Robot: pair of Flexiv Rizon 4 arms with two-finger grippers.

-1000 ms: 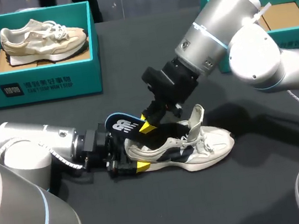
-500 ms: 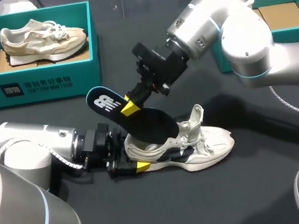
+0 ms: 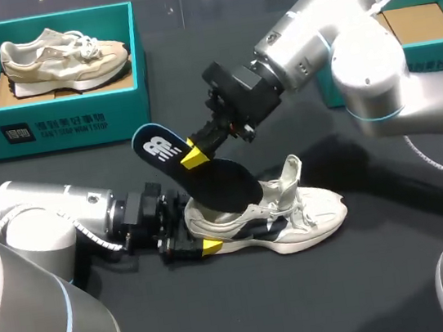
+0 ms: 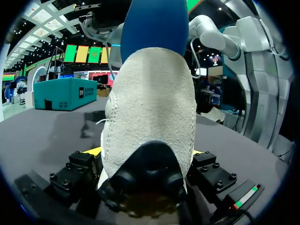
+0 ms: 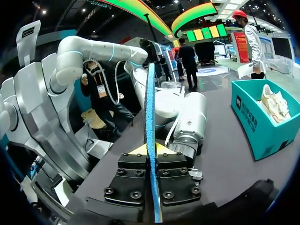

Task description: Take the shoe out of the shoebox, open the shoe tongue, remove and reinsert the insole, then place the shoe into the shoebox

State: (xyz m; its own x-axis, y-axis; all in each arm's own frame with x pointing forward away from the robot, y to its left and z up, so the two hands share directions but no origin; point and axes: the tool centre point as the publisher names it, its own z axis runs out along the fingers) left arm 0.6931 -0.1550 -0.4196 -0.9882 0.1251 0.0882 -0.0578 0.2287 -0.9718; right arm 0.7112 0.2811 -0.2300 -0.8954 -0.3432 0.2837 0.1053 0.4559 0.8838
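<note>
A white and navy shoe [image 3: 302, 214] stands upright on the dark table, toe to the right, tongue pulled up. My left gripper [image 3: 198, 234] grips its heel from both sides; in the left wrist view the heel [image 4: 150, 108] fills the space between the widely spread fingers. My right gripper [image 3: 193, 155] hangs above the heel, shut on a dark blue insole [image 3: 206, 172]. The insole slants down, its lower end at the shoe's opening. In the right wrist view the insole [image 5: 150, 103] stands edge-on between the closed fingers [image 5: 151, 150].
A teal shoebox [image 3: 59, 123] at the back left holds a beige shoe [image 3: 61, 55]. A second teal shoebox [image 3: 438, 65] at the back right has bare cardboard [image 3: 420, 22] inside. My right arm's elbow hangs in front of that box.
My right gripper has lifted the insole up and back out of the shoe, tilting its heel end upward. The left gripper and the shoe have stayed in place.
</note>
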